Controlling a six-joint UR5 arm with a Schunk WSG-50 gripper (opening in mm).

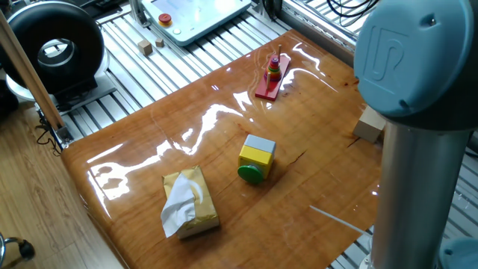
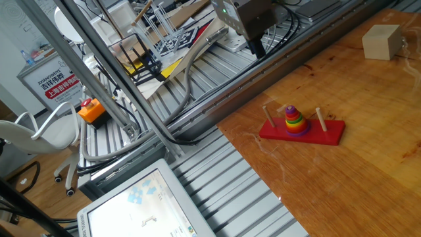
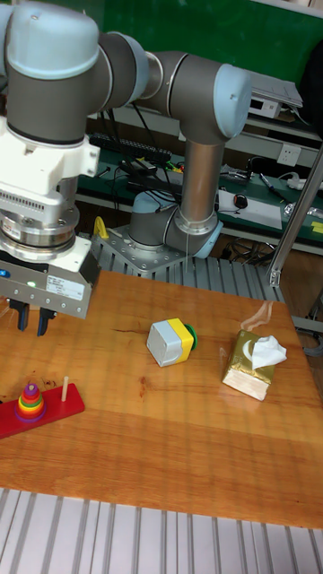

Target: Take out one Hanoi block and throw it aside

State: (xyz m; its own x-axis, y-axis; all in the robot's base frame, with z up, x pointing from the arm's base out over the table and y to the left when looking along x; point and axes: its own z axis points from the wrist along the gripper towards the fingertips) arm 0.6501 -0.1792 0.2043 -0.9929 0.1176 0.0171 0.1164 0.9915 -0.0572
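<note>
The peg tower (image 2: pixel 295 120) stands on a red base (image 2: pixel 329 133) near the table's edge, its coloured rings stacked on the middle peg. The Hanoi block (image 2: pixel 290 109) is the tiny purple piece on top of the stack, also seen in the tall fixed view (image 3: pixel 30 388). My gripper (image 3: pixel 31 323) hangs in the air above and slightly behind the tower, clear of it. Its dark fingers (image 3: pixel 41 321) stand a little apart with nothing between them. In the other fixed view the gripper (image 2: pixel 253 45) shows at the top edge.
A yellow cube with grey and green faces (image 3: pixel 170 342) sits mid-table, with a gold tissue box (image 3: pixel 254 363) to its right. A pale wooden block (image 2: pixel 381 41) rests near the far edge. The arm's big column (image 1: pixel 418 149) fills the right of one fixed view.
</note>
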